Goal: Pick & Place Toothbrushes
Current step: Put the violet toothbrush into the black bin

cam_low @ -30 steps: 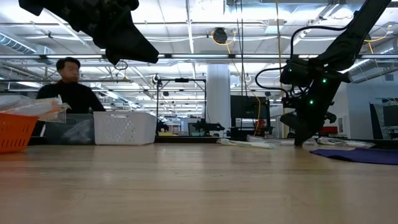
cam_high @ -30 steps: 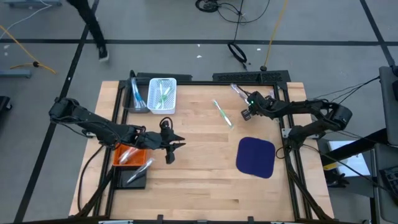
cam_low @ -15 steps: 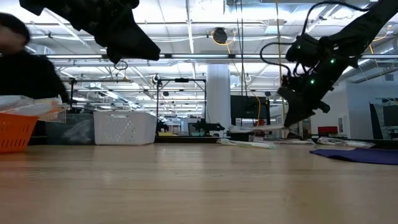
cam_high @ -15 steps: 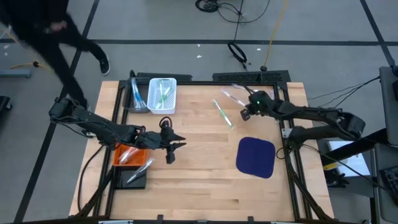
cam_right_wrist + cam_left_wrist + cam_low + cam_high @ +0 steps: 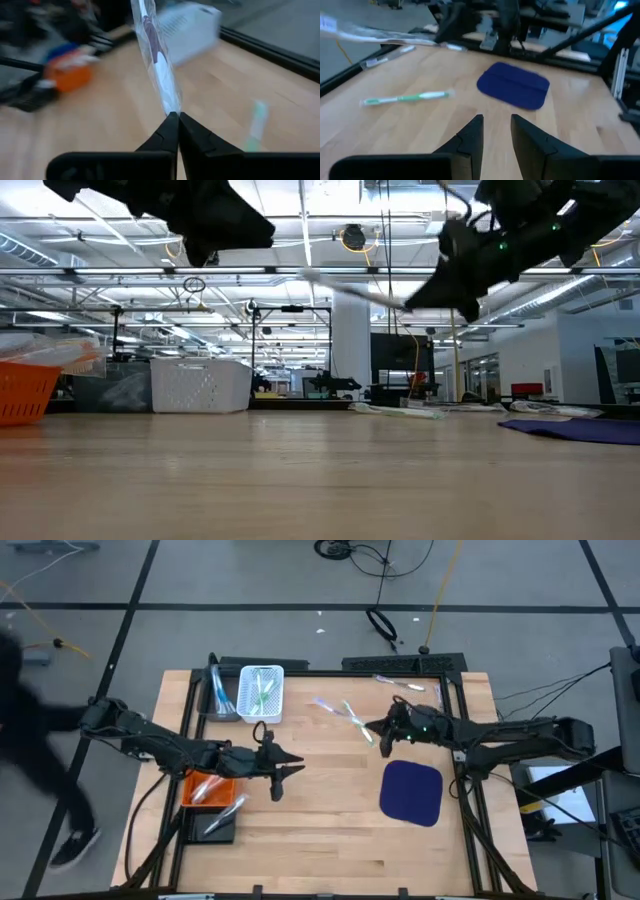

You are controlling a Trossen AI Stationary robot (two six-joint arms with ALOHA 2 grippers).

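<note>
My right gripper (image 5: pixel 378 729) hangs above the table's middle right, shut on a toothbrush in a clear wrapper (image 5: pixel 335 709), which shows long and pale in the right wrist view (image 5: pixel 152 55). A green toothbrush (image 5: pixel 356 721) lies flat on the wood below it. Another wrapped toothbrush (image 5: pixel 400 683) lies at the far edge. The white basket (image 5: pixel 261 692) at the far left holds more toothbrushes. My left gripper (image 5: pixel 291 768) hovers left of centre, open (image 5: pixel 496 131), with nothing between its fingers. My right gripper pinches one end of the wrapped toothbrush (image 5: pixel 170 109) between its two fingertips. The fingers come nearly level from the table's right. The toothbrush sticks out ahead of them toward the white basket, roughly in line with the fingers, lifted clear of the table (image 5: pixel 345 286).
A dark blue mat (image 5: pixel 412 790) lies on the right half of the table. An orange basket (image 5: pixel 208 790) and two dark trays (image 5: pixel 218 700) (image 5: pixel 220 822) stand along the left side. Bare wood spans the near half.
My right gripper has risen from the table's far right corner and swung toward the left and near side, tipping from pointing down to nearly level. The wrapped toothbrush has come up with it, lifted clear of the table.
</note>
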